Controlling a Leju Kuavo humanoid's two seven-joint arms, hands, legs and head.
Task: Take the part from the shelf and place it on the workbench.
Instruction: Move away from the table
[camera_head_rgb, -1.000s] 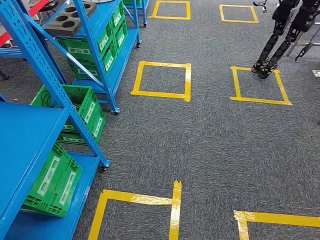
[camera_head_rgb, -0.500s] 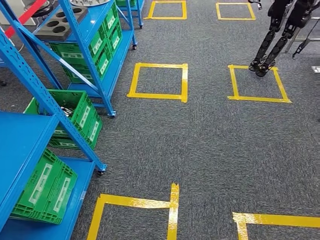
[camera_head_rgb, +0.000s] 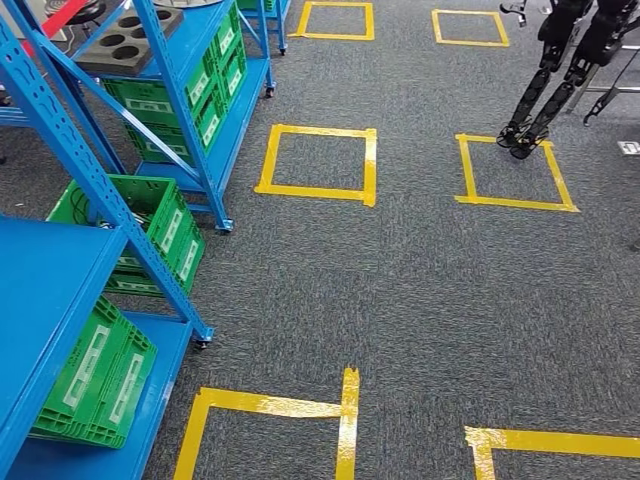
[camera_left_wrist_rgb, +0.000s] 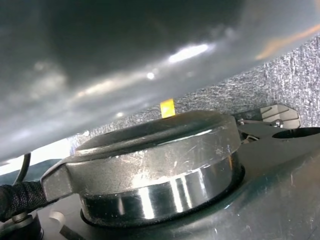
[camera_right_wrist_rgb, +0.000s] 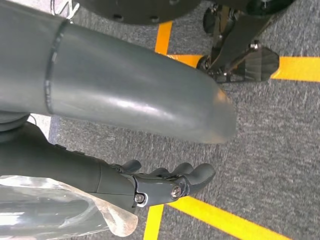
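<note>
A grey carpeted floor (camera_head_rgb: 423, 290) is spreading across the head view, and yellow tape squares (camera_head_rgb: 320, 163) are marking it in rows. Along the left, a blue metal shelf (camera_head_rgb: 53, 290) is standing closest, with a second blue shelf (camera_head_rgb: 198, 90) standing farther back on small casters. Green plastic crates are sitting on them: one crate (camera_head_rgb: 96, 375) is lying on the near shelf's bottom level, another crate (camera_head_rgb: 151, 232) is sitting on the floor between the two shelves with cables inside, and stacked crates (camera_head_rgb: 198, 95) are filling the far shelf's lower level. On top of the far shelf, a dark grey part tray (camera_head_rgb: 128, 40) with round recesses is resting; whether any part is sitting in it cannot be told. At the far right, the black legs of another robot (camera_head_rgb: 555, 75) are standing at the edge of a tape square. In the right wrist view, the right robot hand (camera_right_wrist_rgb: 166, 182) is hanging over the carpet, its dark fingers (camera_right_wrist_rgb: 196, 175) lying loosely extended and holding nothing. The left wrist view is showing a shiny metal disc (camera_left_wrist_rgb: 151, 160) close up; the left robot hand's state cannot be told.
</note>
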